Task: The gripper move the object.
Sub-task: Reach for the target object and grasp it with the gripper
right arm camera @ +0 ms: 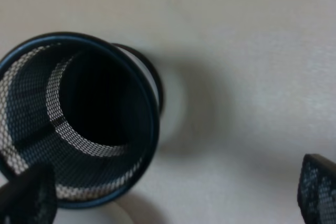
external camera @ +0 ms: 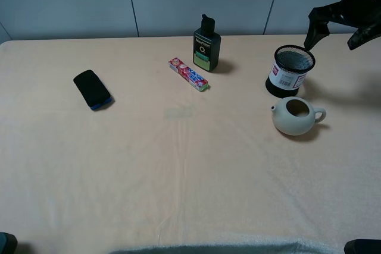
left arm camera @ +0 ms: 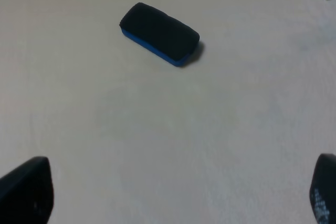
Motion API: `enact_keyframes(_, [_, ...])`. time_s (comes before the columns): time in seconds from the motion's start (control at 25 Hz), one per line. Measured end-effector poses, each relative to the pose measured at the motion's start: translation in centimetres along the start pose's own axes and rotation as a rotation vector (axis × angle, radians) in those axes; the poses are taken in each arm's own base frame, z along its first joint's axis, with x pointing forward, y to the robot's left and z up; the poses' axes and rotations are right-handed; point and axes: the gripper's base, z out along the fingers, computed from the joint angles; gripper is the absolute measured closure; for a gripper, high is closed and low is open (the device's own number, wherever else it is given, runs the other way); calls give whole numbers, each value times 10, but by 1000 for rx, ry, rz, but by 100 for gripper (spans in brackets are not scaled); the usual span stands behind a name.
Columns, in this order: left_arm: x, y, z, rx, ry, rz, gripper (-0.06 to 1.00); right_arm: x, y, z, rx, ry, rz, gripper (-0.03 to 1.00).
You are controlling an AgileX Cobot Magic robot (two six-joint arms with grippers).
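Jaws wide apart, the black angular right gripper (external camera: 334, 33) hovers over the upright black wire-mesh pen cup (external camera: 290, 71) beside the cream teapot (external camera: 296, 117), seemingly mid-approach, needing to lower its 2 fingers around it and close.

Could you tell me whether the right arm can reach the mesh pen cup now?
Probably yes: the open right pincer hangs close above the pen cup, with nothing between them.
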Motion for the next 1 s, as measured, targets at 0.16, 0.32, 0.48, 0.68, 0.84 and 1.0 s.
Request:
enact_keyframes(0.16, [0, 0, 0, 0, 0, 0, -5, -2, -1, 22, -11, 25, 6, 27])
enact_keyframes(0.32, [0, 0, 0, 0, 0, 0, -5, -2, -2, 42, -21, 44, 9, 27])
enact_keyframes(0.48, [0, 0, 0, 0, 0, 0, -5, -2, -3, 61, -25, 65, 13, 27])
enact_keyframes(0.68, [0, 0, 0, 0, 0, 0, -5, 0, -5, 80, -27, 88, 20, 27])
enact_keyframes(0.84, [0, 0, 0, 0, 0, 0, -5, 2, -5, 91, -28, 105, 24, 27])
enact_keyframes(1.0, [0, 0, 0, 0, 0, 0, -5, 4, -6, 101, -35, 124, 35, 27])
